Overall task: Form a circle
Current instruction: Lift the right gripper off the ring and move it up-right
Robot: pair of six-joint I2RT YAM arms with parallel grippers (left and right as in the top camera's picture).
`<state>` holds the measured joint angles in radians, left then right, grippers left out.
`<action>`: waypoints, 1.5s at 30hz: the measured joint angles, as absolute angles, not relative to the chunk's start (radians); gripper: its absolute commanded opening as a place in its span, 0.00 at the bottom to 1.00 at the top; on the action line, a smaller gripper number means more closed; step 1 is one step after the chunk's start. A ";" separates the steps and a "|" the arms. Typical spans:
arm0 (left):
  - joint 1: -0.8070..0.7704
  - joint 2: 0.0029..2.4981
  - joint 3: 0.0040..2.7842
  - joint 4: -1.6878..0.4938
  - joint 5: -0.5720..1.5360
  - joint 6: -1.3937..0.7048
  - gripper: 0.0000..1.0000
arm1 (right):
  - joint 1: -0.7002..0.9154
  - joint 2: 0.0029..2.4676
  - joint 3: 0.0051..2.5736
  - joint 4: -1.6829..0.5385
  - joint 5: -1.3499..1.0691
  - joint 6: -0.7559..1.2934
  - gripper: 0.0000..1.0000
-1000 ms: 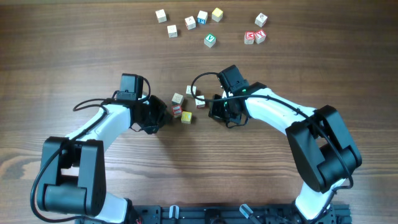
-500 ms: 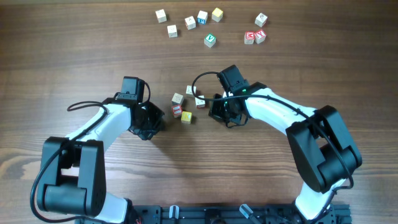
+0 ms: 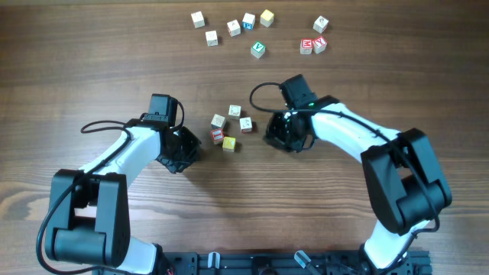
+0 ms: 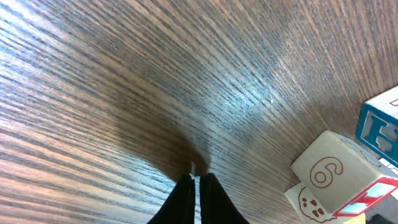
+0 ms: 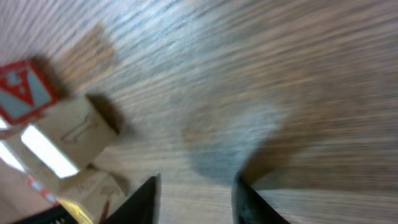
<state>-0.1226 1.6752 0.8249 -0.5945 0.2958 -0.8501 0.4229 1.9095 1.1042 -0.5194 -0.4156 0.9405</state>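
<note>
The circle (image 3: 231, 127) is a small ring of five letter cubes at the table's middle: three cream ones, a red-faced cube (image 3: 217, 136) and a yellow cube (image 3: 229, 143). My left gripper (image 3: 192, 147) sits just left of the ring, apart from it. In the left wrist view the left gripper (image 4: 196, 186) is shut on nothing, with a cream "6" cube (image 4: 328, 171) to its right. My right gripper (image 3: 272, 137) sits right of the ring. The right wrist view shows the right gripper (image 5: 196, 190) open and empty over bare wood, with cubes (image 5: 74, 134) at the left edge.
Several loose cubes lie along the far edge, among them a green-faced cube (image 3: 258, 50), a red pair (image 3: 312, 45) and cream ones (image 3: 212, 37). Both arms reach in from the near edge, and their cables loop above the wrists.
The right gripper has drawn back to the right, away from the ring, and opened. The left gripper has pulled back slightly to the left. The ring's cubes stay put.
</note>
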 measured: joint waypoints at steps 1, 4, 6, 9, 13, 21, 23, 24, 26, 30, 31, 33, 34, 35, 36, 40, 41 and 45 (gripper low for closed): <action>-0.123 1.675 0.825 -0.595 0.295 -0.850 0.12 | 0.400 1.909 1.104 -0.524 -0.449 0.957 0.58; -0.123 1.675 0.826 -0.596 0.296 -0.850 0.17 | 0.345 1.910 1.102 -0.532 -0.533 0.974 0.68; -0.123 1.674 0.828 -0.594 0.295 -0.849 0.18 | 0.302 1.911 1.102 -0.532 -0.593 0.990 0.84; -0.123 1.674 0.828 -0.587 0.297 -0.850 0.17 | 0.273 1.911 1.101 -0.515 -0.663 1.083 0.85; -0.123 1.674 0.828 -0.588 0.283 -0.850 0.06 | 0.278 1.911 1.098 -0.367 -0.779 1.261 0.91; -0.093 1.670 0.830 -0.603 0.226 -0.847 0.04 | 0.302 1.912 1.098 -0.341 -0.762 1.402 0.17; -0.052 1.668 0.831 -0.617 0.220 -0.847 0.04 | 0.303 1.912 1.098 -0.394 -0.693 1.362 0.11; -0.023 1.668 0.832 -0.627 0.218 -0.844 0.04 | 0.302 1.913 1.098 -0.409 -0.659 1.339 0.08; 0.029 1.666 0.831 -0.633 0.213 -0.838 0.04 | 0.297 1.913 1.097 -0.379 -0.593 1.270 0.05; 0.107 1.665 0.831 -0.636 0.206 -0.831 0.04 | 0.289 1.913 1.093 -0.202 -0.525 1.086 0.05; 0.117 1.665 0.831 -0.637 0.206 -0.831 0.04 | 0.289 1.913 1.093 -0.183 -0.514 1.063 0.05; 0.127 1.665 0.831 -0.635 0.206 -0.831 0.05 | 0.289 1.913 1.093 -0.135 -0.484 1.012 0.04; 0.128 1.665 0.831 -0.633 0.205 -0.831 0.05 | 0.289 1.913 1.093 -0.110 -0.473 0.993 0.05; 0.128 1.665 0.831 -0.630 0.205 -0.831 0.06 | 0.291 1.913 1.093 -0.091 -0.462 0.974 0.04; 0.128 1.665 0.831 -0.621 0.199 -0.831 0.06 | 0.294 1.913 1.093 -0.087 -0.450 0.962 0.05; 0.128 1.665 0.831 -0.595 0.184 -0.831 0.06 | 0.345 1.915 1.093 -0.083 -0.404 0.924 0.05; 0.128 1.664 0.831 -0.594 0.183 -0.830 0.07 | 0.360 1.921 1.093 -0.075 -0.398 0.920 0.05; 0.128 1.664 0.831 -0.593 0.183 -0.831 0.08 | 0.409 1.988 1.093 -0.001 -0.392 0.913 0.04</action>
<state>0.1276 1.6642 0.8314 -0.5926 0.1833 -0.8307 0.4088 1.9884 1.0935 -0.0006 -0.3923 0.9134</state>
